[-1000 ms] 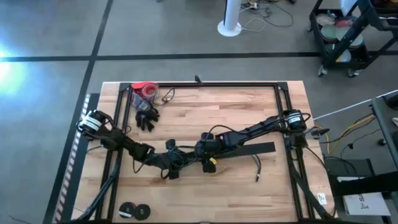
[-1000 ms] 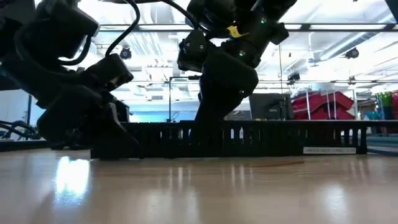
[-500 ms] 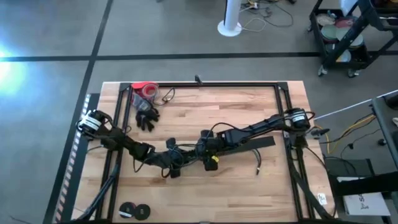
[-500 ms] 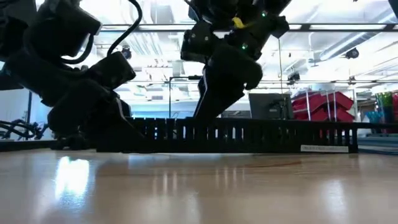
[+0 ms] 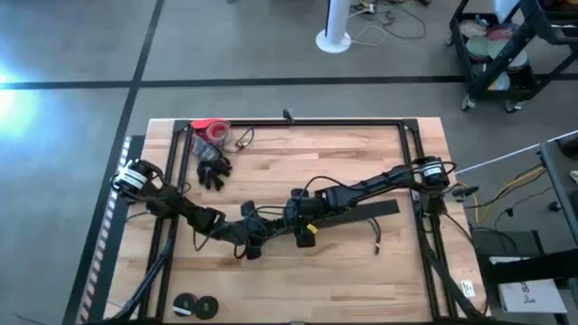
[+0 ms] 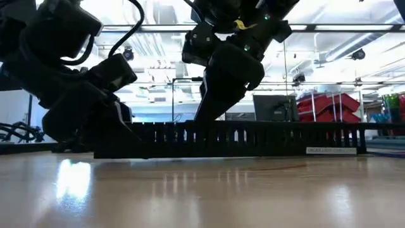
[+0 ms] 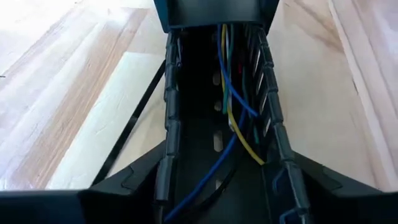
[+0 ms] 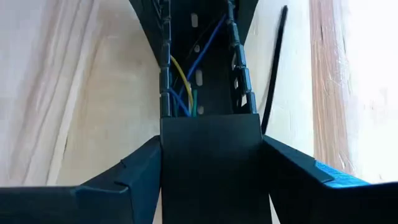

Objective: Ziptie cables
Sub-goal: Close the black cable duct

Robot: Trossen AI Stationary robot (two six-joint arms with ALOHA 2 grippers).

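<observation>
I see a pale wood-grain table [image 5: 298, 153] edged by a black frame [image 5: 298, 121]. At upper left of the high view lies a red tape roll [image 5: 210, 130] beside a black glove [image 5: 213, 171]. In the middle of that view a flat black strip [image 5: 366, 216] lies. The black slotted bar [image 6: 253, 138] carries a small white label. In my left wrist view the cables [image 7: 231, 99] inside it run blue, yellow and green.

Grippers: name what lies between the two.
In the left wrist view, the slotted duct runs from left gripper to right gripper, cables inside it.
</observation>
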